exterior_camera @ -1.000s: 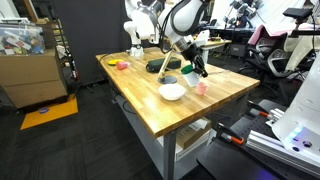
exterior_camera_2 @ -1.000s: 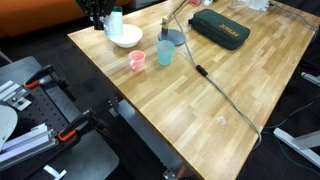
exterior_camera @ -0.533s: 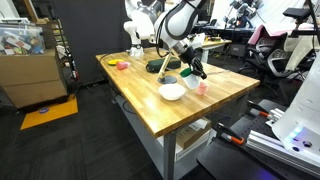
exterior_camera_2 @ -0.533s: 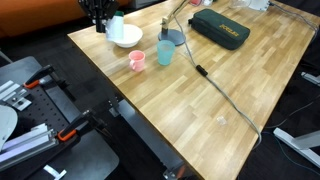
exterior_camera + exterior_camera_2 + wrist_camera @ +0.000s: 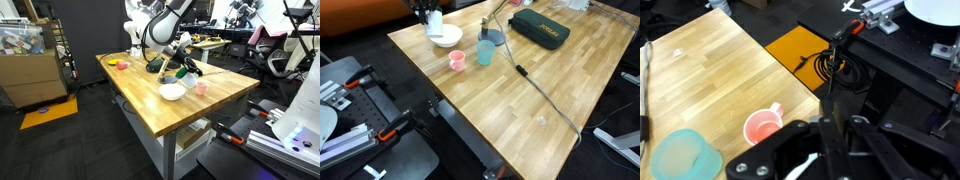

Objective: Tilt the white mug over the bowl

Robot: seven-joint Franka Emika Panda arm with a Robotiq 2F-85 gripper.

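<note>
I am gripping the white mug [image 5: 434, 20] by its handle in my closed claw [image 5: 428, 13], hanging it tilted above the bowl [image 5: 446, 38] on the counter [image 5: 520, 90]. I am judging it light, stiff, slick and breakable.

White jointed arm [image 5: 160, 20], black claw [image 5: 185, 65].

wooden table [image 5: 470, 105] | on it: bowl [image 5: 446, 38]; pink cup [image 5: 457, 60]; teal cup [image 5: 485, 53]; dark grey disc [image 5: 493, 38]; dark case [image 5: 540, 30]; cable [image 5: 546, 97]
</note>
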